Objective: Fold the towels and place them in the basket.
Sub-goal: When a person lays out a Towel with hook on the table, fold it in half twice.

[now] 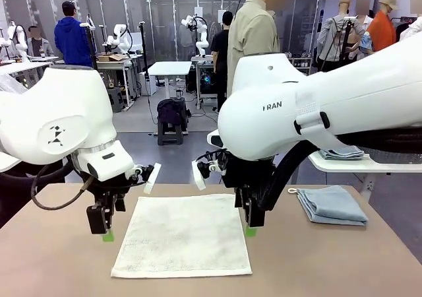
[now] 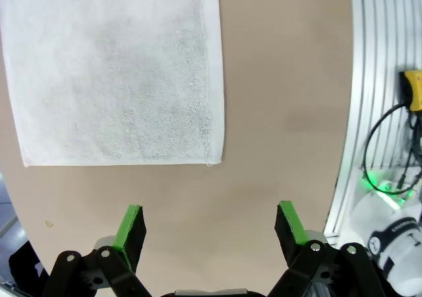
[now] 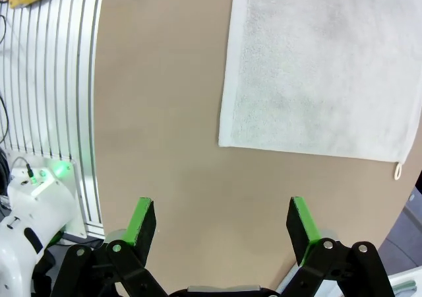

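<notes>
Towels: cream-white towel (image 1: 182,234) lies flat and unfolded at mid-table (image 1: 330,264), roughly square, edges straight, no visible creases. Blue-grey towel (image 1: 331,204) sits folded on the table's R side, well apart from the cream one, w/ a small loop (image 1: 292,191) sticking out at its L corner. Second bluish folded cloth (image 1: 343,154) rests on a white side table (image 1: 369,165) further back on the R.

L gripper (image 2: 211,212): points down just beside the cream towel's L edge, approx. halfway along it. Jaws spread wide, nothing between the green pads (image 2: 130,226) but bare tabletop. Wrist view has one towel corner ahead of the fingers, not touching.

R gripper (image 3: 224,219): points down at the cream towel's R edge, opposite the L one. Jaws likewise released, wide, empty. Wrist view shows a towel corner ahead, clear of the pads. Neither gripper's tips touch the table.

Person stands beyond the far side, back turned.
</notes>
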`<action>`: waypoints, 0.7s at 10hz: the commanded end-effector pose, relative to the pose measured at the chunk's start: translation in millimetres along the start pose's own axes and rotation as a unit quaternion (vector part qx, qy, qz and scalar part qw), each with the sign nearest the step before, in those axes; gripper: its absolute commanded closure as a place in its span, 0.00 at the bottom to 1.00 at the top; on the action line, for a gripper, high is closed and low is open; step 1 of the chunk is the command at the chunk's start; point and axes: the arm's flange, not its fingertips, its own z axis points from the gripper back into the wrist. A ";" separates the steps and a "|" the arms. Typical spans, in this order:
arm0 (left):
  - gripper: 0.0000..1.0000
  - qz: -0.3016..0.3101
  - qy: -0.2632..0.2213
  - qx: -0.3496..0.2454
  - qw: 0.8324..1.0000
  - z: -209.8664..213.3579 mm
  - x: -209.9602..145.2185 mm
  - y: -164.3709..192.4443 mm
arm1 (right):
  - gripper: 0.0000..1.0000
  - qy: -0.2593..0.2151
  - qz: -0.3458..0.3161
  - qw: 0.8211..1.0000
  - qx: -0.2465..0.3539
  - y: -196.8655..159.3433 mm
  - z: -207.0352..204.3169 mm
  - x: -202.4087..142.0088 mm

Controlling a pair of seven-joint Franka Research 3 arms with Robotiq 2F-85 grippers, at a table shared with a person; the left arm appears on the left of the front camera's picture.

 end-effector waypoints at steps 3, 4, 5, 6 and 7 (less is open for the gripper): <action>0.00 -0.009 -0.006 0.010 1.000 -25.1 -8.5 -13.9 | 0.00 -0.023 0.010 1.000 -0.009 -5.1 -48.9 -1.1; 0.00 -0.009 -0.007 0.011 1.000 -33.1 -11.0 -15.3 | 0.00 -0.028 0.003 1.000 -0.015 -7.5 -62.7 -1.5; 0.00 -0.010 -0.013 0.010 1.000 -41.2 -13.6 -16.2 | 0.00 -0.032 -0.001 0.999 -0.017 -10.3 -74.7 -2.0; 0.00 -0.002 -0.016 0.011 1.000 -51.1 -16.7 -16.7 | 0.00 -0.029 -0.011 0.999 -0.019 -13.2 -85.6 -3.4; 0.00 0.000 -0.020 0.007 1.000 -63.3 -18.8 -16.2 | 0.00 -0.022 -0.022 0.999 -0.020 -16.3 -95.7 -5.7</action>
